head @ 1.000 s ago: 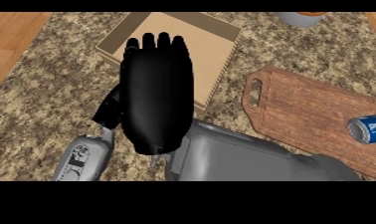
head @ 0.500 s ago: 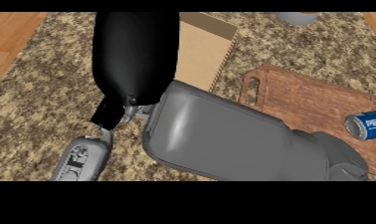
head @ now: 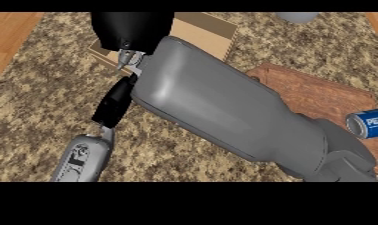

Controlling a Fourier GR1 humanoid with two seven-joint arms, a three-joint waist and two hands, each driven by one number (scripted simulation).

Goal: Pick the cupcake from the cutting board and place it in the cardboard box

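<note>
Robot arms: grey shells, black hands.
Right forearm (head: 236, 114): broad smooth grey casing, metallic wrist link, glossy black right hand (head: 133, 29). Left forearm (head: 81, 159): slimmer grey housing, black left hand (head: 114, 105).

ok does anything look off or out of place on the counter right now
Nothing looks spilled or damaged. A blue can lies on its side at the cutting board's right edge. The right hand and forearm cover most of the cardboard box, and no cupcake is visible.
</note>
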